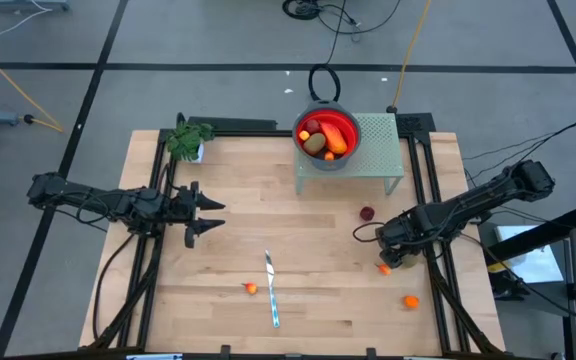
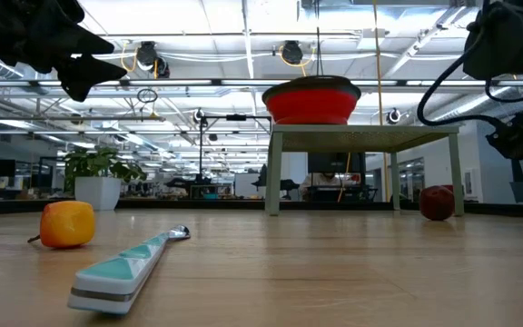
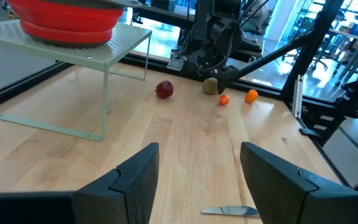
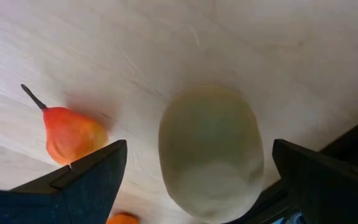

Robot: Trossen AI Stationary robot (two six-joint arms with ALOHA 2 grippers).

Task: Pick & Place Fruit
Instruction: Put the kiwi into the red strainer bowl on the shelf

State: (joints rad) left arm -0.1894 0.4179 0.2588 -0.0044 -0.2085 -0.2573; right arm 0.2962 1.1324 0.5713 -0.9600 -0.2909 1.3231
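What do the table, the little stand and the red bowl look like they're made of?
Table: pale wood planks with visible grain, matte. Stand: probably thin painted metal, light green, its top dotted with perforations. Bowl: smooth and bright red, likely plastic or silicone; the look leaves that open.

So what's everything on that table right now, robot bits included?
Bowl: one, red, on the green rack, holding several fruit pieces.
Rack: one, pale green, at the table's far edge.
Dark red ball: one, on the table before the rack.
Olive kiwi-like oval: one, between the right gripper's fingers, not gripped.
Small orange pieces: three; one by the knife, two near the right gripper.
Knife: one, silver, mid-table.
Plant: one, green, far left corner.
Left gripper: open, above the table's left.
Right gripper: open, low over the oval.
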